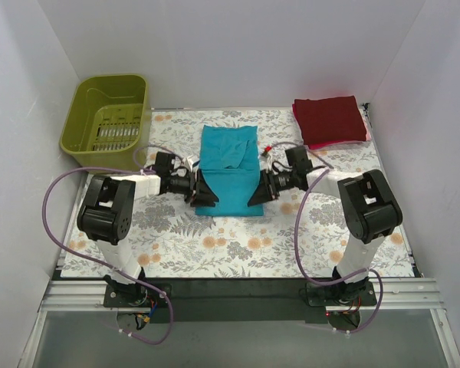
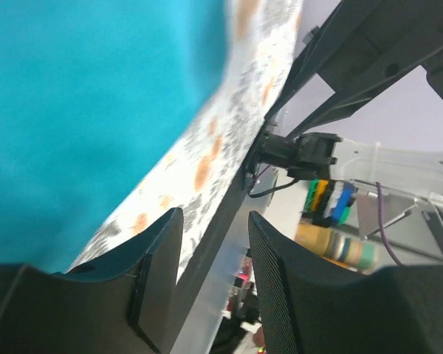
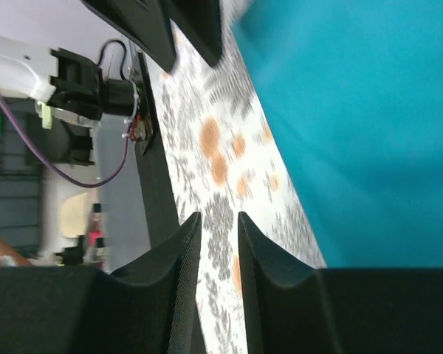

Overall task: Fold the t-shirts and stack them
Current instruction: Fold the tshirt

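Floral table [image 1: 238,245] bears a partly folded teal t-shirt [image 1: 228,172].

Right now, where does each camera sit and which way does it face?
Top: above and behind, looking down on the table, teal shirt, red stack and basket; both arms show.
Left wrist: on the left arm, tipped sideways, looking past the left gripper at the teal shirt.
Right wrist: mirrored, looking past the right gripper.
Shared: all three see the teal shirt and table.
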